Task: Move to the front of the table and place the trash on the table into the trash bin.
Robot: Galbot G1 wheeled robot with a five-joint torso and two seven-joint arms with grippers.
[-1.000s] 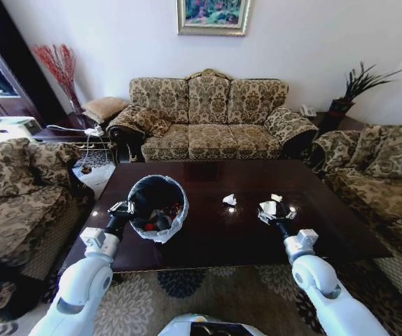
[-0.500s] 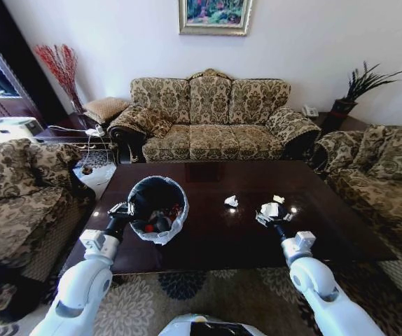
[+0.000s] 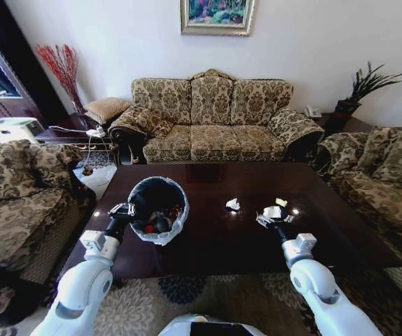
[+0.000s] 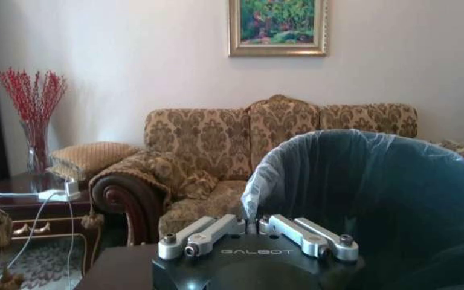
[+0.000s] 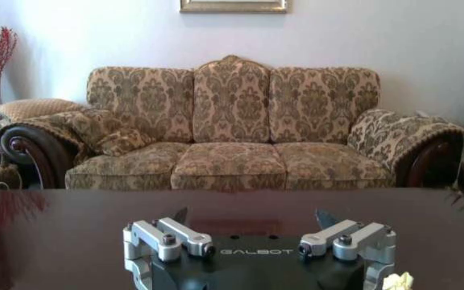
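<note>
A living room seen from above the robot's shoulders, with a glossy dark brown worktop [image 3: 215, 238] directly in front and patterned sofas on three sides.

At the far left, an armchair-style sofa [image 3: 15, 192] stands beside the worktop. The robot's white left arm reaches up from the lower left, and the left claw [image 3: 125, 210] sits at the near left rim of the trash bin [image 3: 157, 210]. In the left wrist view its fingers [image 4: 208, 232] are drawn together against the whitish liner at the rim, pinching it. The bin stands on the left part of the worktop, a small round black bin with a translucent bag folded over its edge. Red and dark pieces of litter lie in its bottom.

Toward the middle, a small crumpled white tissue [image 3: 233, 204] lies alone on the bare wood, well apart from the bin.

Right of it, more crumpled white litter [image 3: 272, 212] sits on the worktop, with a smaller pale scrap [image 3: 281, 202] just beyond. The right claw [image 3: 269, 218] rests at this white litter, at the end of the white right arm rising from the lower right. In the right wrist view its fingers [image 5: 179, 216] stand spread wide apart over the wood, gripping nothing, with a bit of white paper [image 5: 397, 281] near one side.

Behind the worktop a three-seat sofa [image 3: 211, 122] stands against the wall.
</note>
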